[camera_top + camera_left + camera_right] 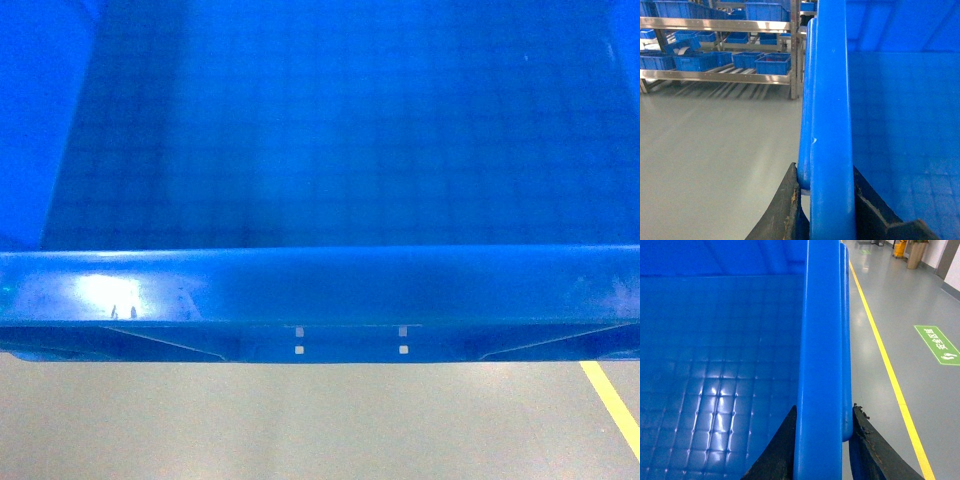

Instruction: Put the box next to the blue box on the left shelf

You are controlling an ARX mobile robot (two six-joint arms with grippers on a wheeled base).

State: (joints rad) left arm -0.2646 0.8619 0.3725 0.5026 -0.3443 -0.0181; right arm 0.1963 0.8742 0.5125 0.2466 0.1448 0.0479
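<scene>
The box [320, 150], a large bright blue open-topped crate with a grid floor, fills the head view, its thick near rim [320, 285] across the bottom. It is held above the grey floor. My left gripper [824, 170] is shut on the box's left rim, one dark finger outside and one inside. On the right rim [822, 340] my right gripper [824, 410] is clamped the same way. In the left wrist view the shelf [732, 70] with roller tracks stands far off at the upper left, carrying several blue boxes such as one [773, 63] at its right end.
A steel rack post [796, 50] stands beside the shelf. Grey floor [715, 150] lies between me and the rack. A yellow floor line [885, 360] runs along the right side, with a green floor sign [936, 344] beyond it.
</scene>
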